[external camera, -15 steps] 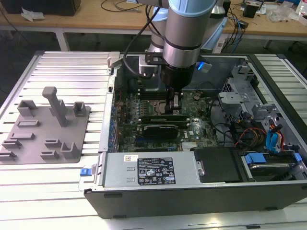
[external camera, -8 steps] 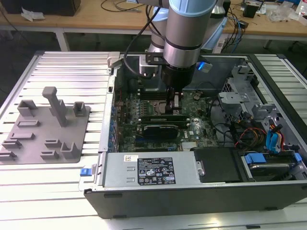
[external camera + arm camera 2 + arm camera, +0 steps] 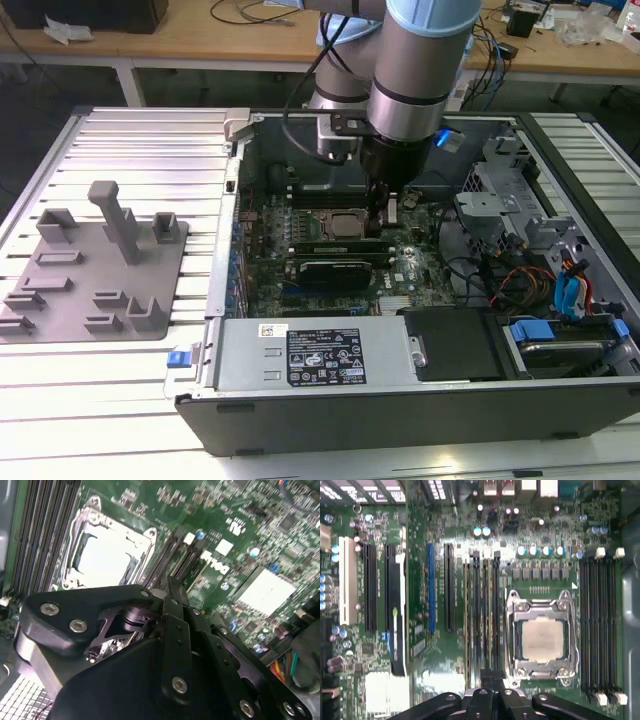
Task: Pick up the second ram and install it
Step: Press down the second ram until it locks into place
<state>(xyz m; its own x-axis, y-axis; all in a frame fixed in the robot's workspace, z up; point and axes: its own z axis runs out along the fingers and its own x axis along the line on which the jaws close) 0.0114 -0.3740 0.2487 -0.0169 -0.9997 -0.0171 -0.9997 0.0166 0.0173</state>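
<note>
My gripper (image 3: 379, 232) reaches down into the open computer case (image 3: 400, 420), its fingers pressed together. The tips hang over the bank of long black memory slots (image 3: 481, 615) beside the CPU socket (image 3: 542, 640). What I take for the second ram (image 3: 335, 244) stands edge-on in that bank as a slim long strip, one end under the fingertips. I cannot tell whether they touch it. In the first wrist view the gripper (image 3: 492, 676) points along a slot line. In the second wrist view the gripper (image 3: 172, 587) sits just short of the slots (image 3: 172, 550).
A grey plastic tray (image 3: 60, 300) with pegs and blocks lies on the slatted table at the exterior view's left. Inside the case are a power supply (image 3: 310, 355), a drive cage (image 3: 500, 200) and loose cables (image 3: 520, 285). Another slot bank (image 3: 600, 630) flanks the socket's other side.
</note>
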